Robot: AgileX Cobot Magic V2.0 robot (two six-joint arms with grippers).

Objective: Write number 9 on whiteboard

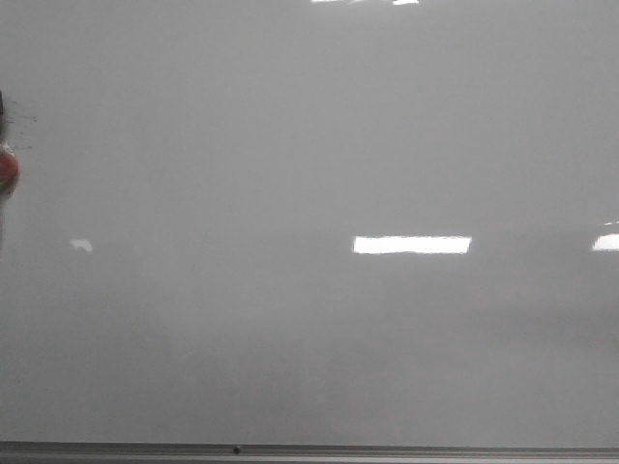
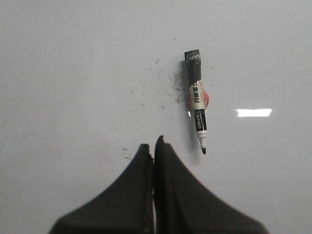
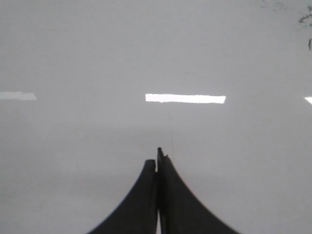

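Observation:
The whiteboard (image 1: 309,338) is glossy pale grey and fills every view. No number 9 shows on it. A black-and-white marker (image 2: 197,105) lies flat on the board with its cap off and its tip towards my left gripper; its edge shows at the far left of the front view (image 1: 6,169). My left gripper (image 2: 153,144) is shut and empty, just beside the marker's tip and apart from it. My right gripper (image 3: 157,156) is shut and empty over bare board. Neither gripper shows in the front view.
A thin grey rail (image 1: 309,449) runs along the board's bottom edge. Small black ink specks (image 2: 156,92) are scattered beside the marker, and more show in the right wrist view (image 3: 304,19). Bright rectangular light reflections (image 1: 411,245) lie on the board.

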